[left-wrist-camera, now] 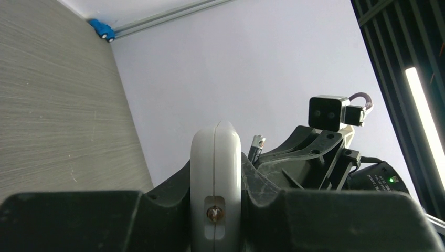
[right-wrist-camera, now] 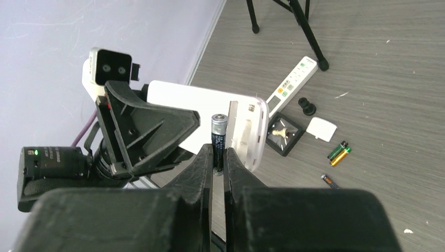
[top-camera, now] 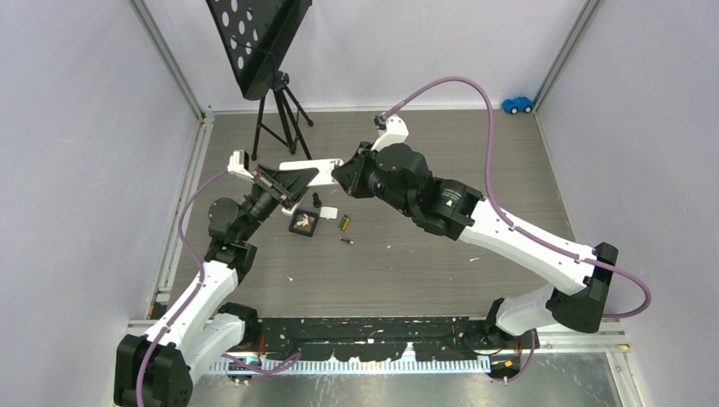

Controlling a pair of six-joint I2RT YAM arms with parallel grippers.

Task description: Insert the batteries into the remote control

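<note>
My left gripper [left-wrist-camera: 215, 210] is shut on a white remote control [left-wrist-camera: 215, 168], held edge-on above the table [top-camera: 441, 280]. From the right wrist, that remote control [right-wrist-camera: 204, 107] shows its open battery bay [right-wrist-camera: 246, 134] at the near end. My right gripper [right-wrist-camera: 219, 157] is shut on a dark battery [right-wrist-camera: 219, 134], which stands upright right beside that bay. From above, the two grippers meet near the table's middle back, the right gripper [top-camera: 343, 174] against the remote control [top-camera: 320, 177]. A green battery and a yellow one [right-wrist-camera: 338, 153] lie side by side on the table, and a dark one with orange [right-wrist-camera: 329, 181] lies near them.
A second white remote with coloured buttons [right-wrist-camera: 292, 81] lies by a tripod foot [right-wrist-camera: 321, 65]. Near it are a white battery cover [right-wrist-camera: 321, 128], a small black square tray [right-wrist-camera: 285, 134] and a black knob [right-wrist-camera: 306, 106]. A blue toy car [top-camera: 517, 104] sits in the far right corner.
</note>
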